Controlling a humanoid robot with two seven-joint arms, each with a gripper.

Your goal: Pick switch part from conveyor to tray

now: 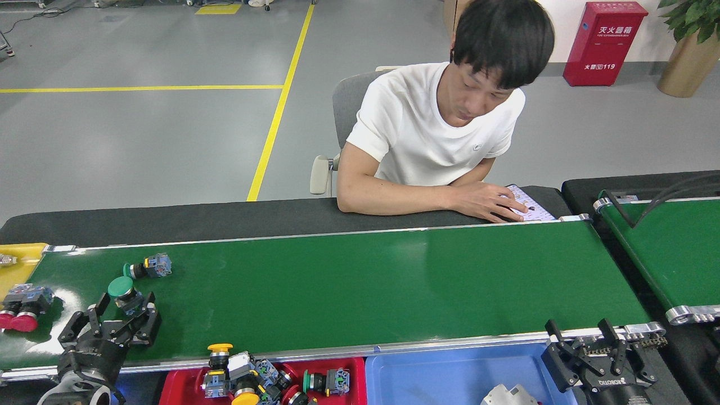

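Observation:
The conveyor (349,281) is a long glossy green belt with silver rails. Two green-capped switch parts lie at its left: one (125,293) nearer me, one (147,267) farther back. Two red-capped switch parts (19,306) sit at the belt's far left end. My left gripper (115,316) is open over the belt, its fingers on either side of the nearer green switch part, holding nothing. My right gripper (582,337) stands open at the belt's near right corner, empty. A red tray (180,388) below the near rail holds several switch parts.
A blue tray (450,377) sits right of the red one. A yellow tray (17,267) is at the belt's left end. A person in a white shirt sits across the belt, hand (489,205) on a tablet. A second green belt (669,253) lies to the right.

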